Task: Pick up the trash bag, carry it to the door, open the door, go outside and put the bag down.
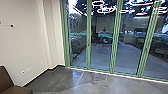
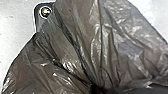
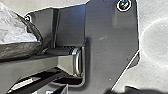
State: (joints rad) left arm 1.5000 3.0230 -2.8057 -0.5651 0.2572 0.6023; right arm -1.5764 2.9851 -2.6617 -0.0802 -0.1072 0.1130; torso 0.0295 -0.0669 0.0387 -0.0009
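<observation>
The dark, shiny trash bag (image 2: 75, 45) shows large in the left wrist view, its folds drawn together at my left gripper (image 2: 97, 88), which is shut on it. In the right wrist view, part of the trash bag (image 3: 17, 37) shows beside the robot's dark base and jointed bar. Whether my right gripper is open or shut cannot be made out. In the head view, tall glass door panels in green frames (image 1: 113, 42) stand ahead, with paving beyond the glass. Which panel opens cannot be told.
A brown seat (image 1: 15, 87) is at the near left of the head view, in front of a pale wall (image 1: 25, 42). Grey polished floor (image 1: 100, 83) runs up to the low sill of the glass. Reflections of ring-shaped lights lie across the upper glass.
</observation>
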